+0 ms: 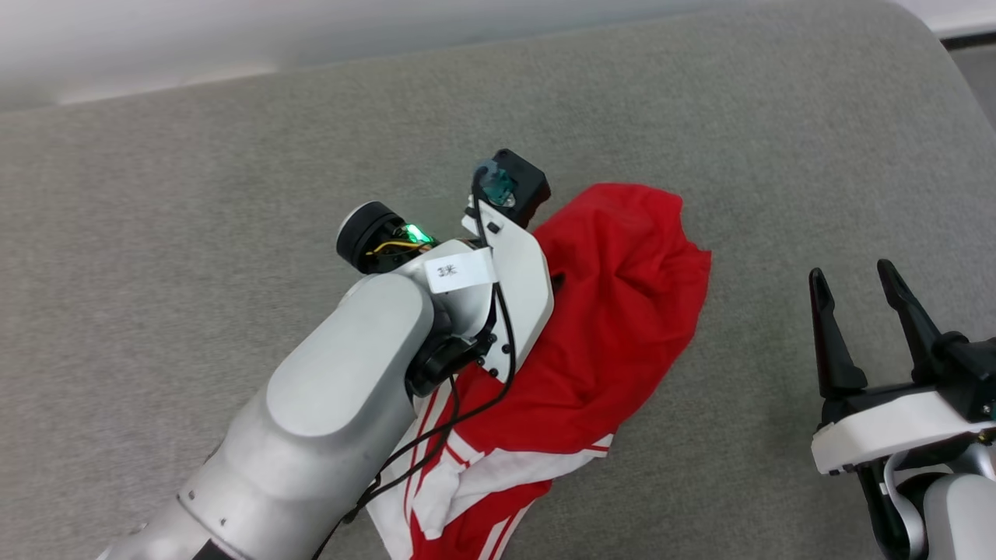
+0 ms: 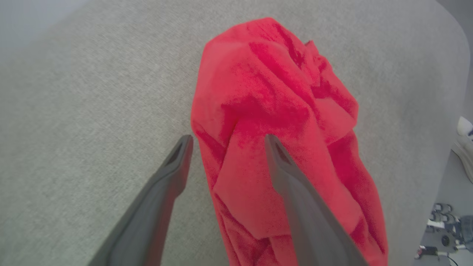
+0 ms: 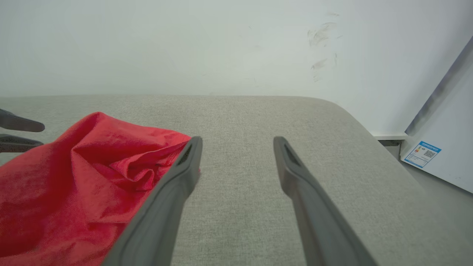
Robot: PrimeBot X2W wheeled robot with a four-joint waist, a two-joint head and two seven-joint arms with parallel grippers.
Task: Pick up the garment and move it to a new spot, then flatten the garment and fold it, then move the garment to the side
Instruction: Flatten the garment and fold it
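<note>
Garment (image 1: 622, 311) crumpled in heap on grey worktop (image 1: 194, 194), centre of head view. Left gripper (image 2: 227, 138) fingers wide, empty, one over cloth, one over worktop. Right gripper (image 1: 850, 271) fingers wide, empty, lower right, apart from cloth. Step, likely: flattening not begun. Next: find edges, spread with both grippers. Count: one garment, two grippers.
</note>
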